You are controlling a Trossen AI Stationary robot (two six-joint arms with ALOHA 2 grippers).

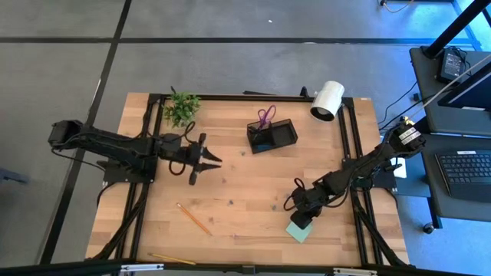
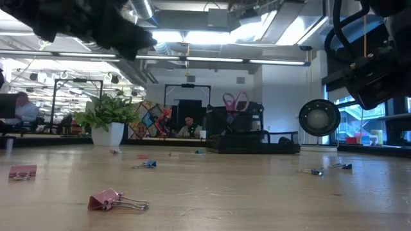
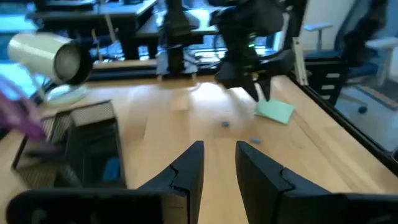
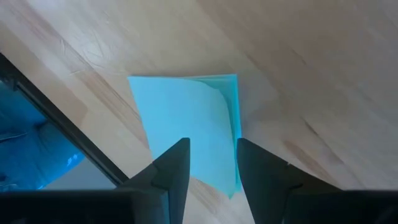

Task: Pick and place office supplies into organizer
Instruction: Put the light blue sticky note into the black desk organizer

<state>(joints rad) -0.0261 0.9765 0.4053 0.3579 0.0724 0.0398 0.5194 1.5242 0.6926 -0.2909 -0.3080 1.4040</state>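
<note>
Light-green sticky-note pad (image 4: 186, 121) flat on counter (image 1: 245, 222), under released right claw (image 4: 212, 163): lower squarely, pinch both pad edges. Left claw (image 1: 205, 159) nearly closed, moving, beyond pad.

Sticky-note pad (image 4: 186, 127): light blue-green, top sheet curling, flat on wooden bench (image 4: 298, 56) near its edge; right gripper (image 4: 212, 163) above, fingers parted.
</note>
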